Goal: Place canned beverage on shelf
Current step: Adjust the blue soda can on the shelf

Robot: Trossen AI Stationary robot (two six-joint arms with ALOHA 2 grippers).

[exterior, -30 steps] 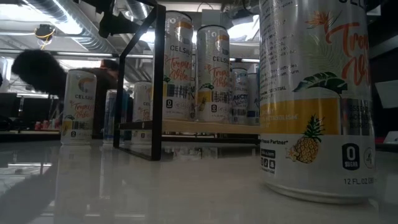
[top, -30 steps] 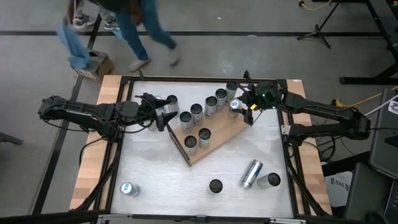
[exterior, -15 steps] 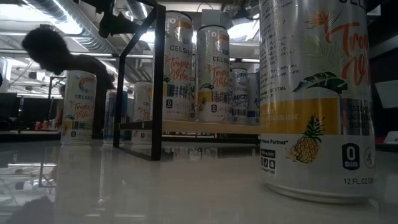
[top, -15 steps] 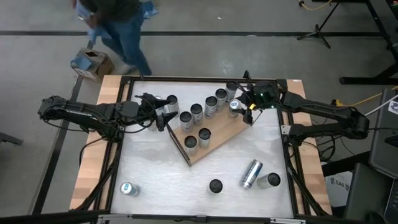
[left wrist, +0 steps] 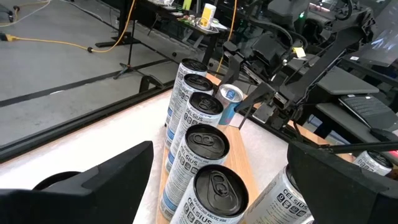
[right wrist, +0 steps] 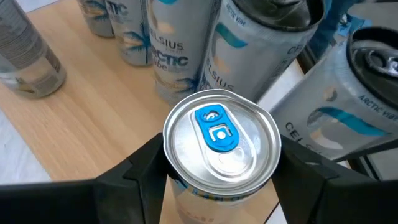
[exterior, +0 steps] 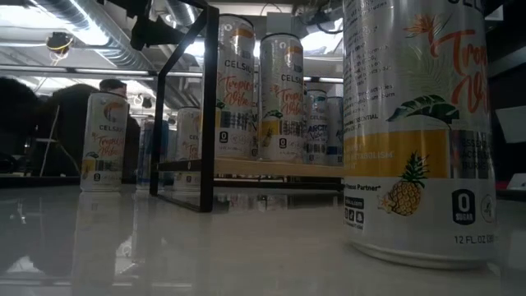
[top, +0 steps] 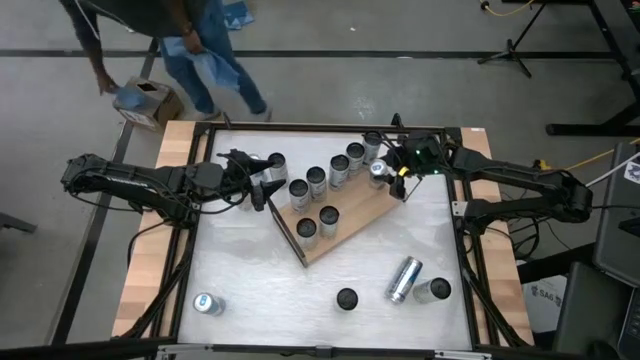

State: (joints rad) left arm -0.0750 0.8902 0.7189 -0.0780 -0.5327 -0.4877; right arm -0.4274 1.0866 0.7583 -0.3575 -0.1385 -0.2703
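Our right pincer (top: 386,177) is clenched around a can with a blue tab (right wrist: 221,138), one finger on each side. The can sits at the far right end of the shelf (top: 362,215), just beside the row of cans (top: 328,175) standing there. We cannot tell if its bottom is touching the wood or just above it.

To do this step well, we think we should bring the can straight down and keep it upright. We should not bump the cans next to it, because they are very close and tall cans tip easily. We should let go only when the can stands flat on the wood.

Our right arm reaches in from the right side of the table (top: 240,270), stretched long and low toward the shelf.

Our left arm reaches in from the left side. Our left pincer (top: 256,180) is near the left end of the shelf with its fingers spread apart, grasping nothing.
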